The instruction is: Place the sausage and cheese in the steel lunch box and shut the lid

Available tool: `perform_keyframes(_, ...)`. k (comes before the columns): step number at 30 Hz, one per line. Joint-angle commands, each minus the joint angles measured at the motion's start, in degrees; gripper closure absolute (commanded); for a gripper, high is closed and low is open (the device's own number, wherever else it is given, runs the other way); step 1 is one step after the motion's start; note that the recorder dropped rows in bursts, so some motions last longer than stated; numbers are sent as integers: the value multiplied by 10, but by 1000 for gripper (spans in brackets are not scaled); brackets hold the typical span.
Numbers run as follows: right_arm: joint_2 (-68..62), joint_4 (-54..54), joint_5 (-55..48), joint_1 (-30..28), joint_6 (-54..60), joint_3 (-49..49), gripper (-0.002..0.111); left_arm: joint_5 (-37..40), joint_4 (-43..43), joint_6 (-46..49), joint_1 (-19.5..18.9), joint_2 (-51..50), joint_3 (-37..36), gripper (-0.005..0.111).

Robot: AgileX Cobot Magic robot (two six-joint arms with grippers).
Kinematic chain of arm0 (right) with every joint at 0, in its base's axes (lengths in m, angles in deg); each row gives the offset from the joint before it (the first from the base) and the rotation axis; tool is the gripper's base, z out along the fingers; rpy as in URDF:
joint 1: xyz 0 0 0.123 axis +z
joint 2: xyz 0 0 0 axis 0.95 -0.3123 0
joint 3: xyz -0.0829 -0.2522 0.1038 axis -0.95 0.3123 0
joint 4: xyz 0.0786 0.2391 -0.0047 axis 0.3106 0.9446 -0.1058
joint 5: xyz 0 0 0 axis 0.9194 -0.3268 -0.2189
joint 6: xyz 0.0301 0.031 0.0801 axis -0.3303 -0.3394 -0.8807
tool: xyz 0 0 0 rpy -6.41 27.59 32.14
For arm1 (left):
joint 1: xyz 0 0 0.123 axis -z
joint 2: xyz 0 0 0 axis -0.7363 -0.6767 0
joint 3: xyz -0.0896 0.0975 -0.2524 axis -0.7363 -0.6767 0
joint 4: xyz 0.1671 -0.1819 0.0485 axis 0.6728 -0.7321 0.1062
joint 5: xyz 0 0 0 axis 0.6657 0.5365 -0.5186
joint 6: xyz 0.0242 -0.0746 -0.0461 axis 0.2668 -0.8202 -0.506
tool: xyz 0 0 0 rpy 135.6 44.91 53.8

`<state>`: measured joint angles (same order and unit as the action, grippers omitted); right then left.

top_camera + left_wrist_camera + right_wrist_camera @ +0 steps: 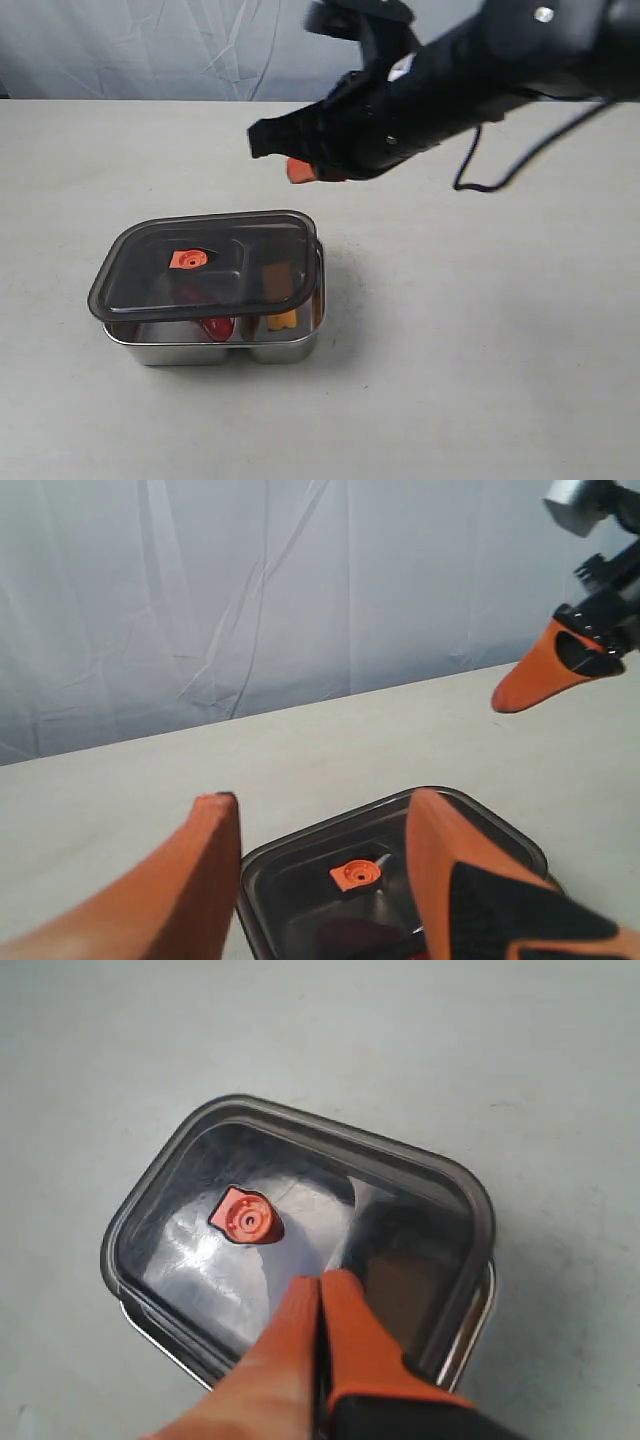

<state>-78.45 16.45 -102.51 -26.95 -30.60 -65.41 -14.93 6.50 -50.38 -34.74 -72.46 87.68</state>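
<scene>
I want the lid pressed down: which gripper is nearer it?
Right, probably: the right gripper hangs shut above the lid; the left gripper, open, faces it from farther off.

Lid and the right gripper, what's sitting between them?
Nothing. The exterior view shows only bare table between the lid and the right gripper.

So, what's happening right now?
Left end effector open, right end effector shut, both empty. Sausage, cheese inside steel lunch box. Lid on, askew. Nothing obstructing.
</scene>
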Motion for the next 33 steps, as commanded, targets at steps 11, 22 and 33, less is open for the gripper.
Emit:
perform_keyframes(11, -343, -2, -170, 2, 47, -427, 108, 28, 219, -6, 5, 3, 3, 58)
perform_keyframes(22, -505, 21, -237, 49, 67, -644, 108, 27, 287, -7, 5, 3, 3, 58)
perform_keyframes(33, -544, -25, -233, 49, 54, -671, 108, 28, 285, -8, 5, 3, 3, 58)
